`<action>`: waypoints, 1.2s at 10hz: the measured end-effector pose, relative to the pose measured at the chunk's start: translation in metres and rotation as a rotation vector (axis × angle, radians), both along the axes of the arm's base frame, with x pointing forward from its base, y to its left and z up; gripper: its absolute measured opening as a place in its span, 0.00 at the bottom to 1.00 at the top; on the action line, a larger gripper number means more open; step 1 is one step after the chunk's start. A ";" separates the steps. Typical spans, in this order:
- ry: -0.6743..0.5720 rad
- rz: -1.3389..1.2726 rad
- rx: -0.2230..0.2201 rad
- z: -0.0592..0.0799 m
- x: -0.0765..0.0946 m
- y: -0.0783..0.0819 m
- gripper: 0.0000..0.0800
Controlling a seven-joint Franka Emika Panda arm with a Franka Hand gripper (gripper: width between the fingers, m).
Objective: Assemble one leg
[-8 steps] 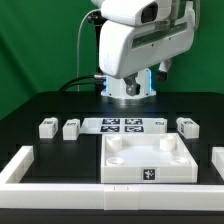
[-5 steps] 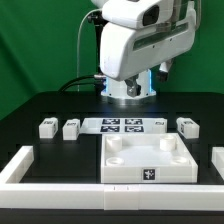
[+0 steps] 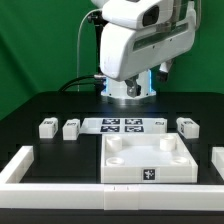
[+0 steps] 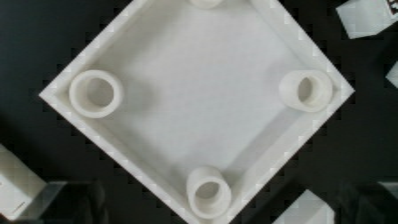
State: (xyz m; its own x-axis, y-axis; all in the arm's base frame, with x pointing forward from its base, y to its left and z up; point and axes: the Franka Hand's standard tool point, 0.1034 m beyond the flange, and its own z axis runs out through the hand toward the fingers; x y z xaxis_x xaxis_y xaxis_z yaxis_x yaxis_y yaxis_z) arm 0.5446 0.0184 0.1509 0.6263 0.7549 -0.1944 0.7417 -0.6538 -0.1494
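Note:
The large white square panel (image 3: 148,157) lies at the front middle of the black table, sockets up, a tag on its front face. Four small white legs stand in a row behind it: two on the exterior view's left (image 3: 46,127) (image 3: 71,128) and two on its right (image 3: 157,124) (image 3: 186,126). The arm's white hand (image 3: 132,45) hangs high above the panel. In the wrist view the panel (image 4: 205,95) fills the picture as a diamond with round corner sockets (image 4: 96,93). My gripper (image 4: 196,203) is open and empty, well above the panel, its dark fingers dim at the frame's edge.
The marker board (image 3: 120,125) lies flat between the two pairs of legs. White walls run along the table's left (image 3: 15,166), front (image 3: 110,194) and right (image 3: 216,160). A green curtain stands behind.

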 end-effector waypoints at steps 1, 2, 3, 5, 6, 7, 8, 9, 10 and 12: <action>0.001 -0.001 0.000 0.000 0.000 0.000 0.81; -0.004 0.018 0.009 -0.004 -0.004 -0.004 0.81; -0.035 0.029 0.017 -0.012 -0.015 -0.009 0.81; -0.066 0.121 0.038 -0.023 -0.045 -0.012 0.81; -0.049 0.126 0.046 -0.024 -0.057 -0.013 0.81; -0.027 0.057 0.048 -0.023 -0.059 -0.016 0.81; -0.030 0.063 0.047 -0.024 -0.058 -0.016 0.81; -0.029 0.064 0.047 -0.024 -0.059 -0.016 0.81; -0.027 0.076 0.053 -0.026 -0.061 -0.017 0.81; -0.077 0.300 0.152 -0.045 -0.088 -0.021 0.81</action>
State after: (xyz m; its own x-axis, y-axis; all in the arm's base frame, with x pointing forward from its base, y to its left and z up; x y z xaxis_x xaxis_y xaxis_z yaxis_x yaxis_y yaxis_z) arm 0.4564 -0.0030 0.1056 0.3809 0.9242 -0.0264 0.9104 -0.3799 -0.1640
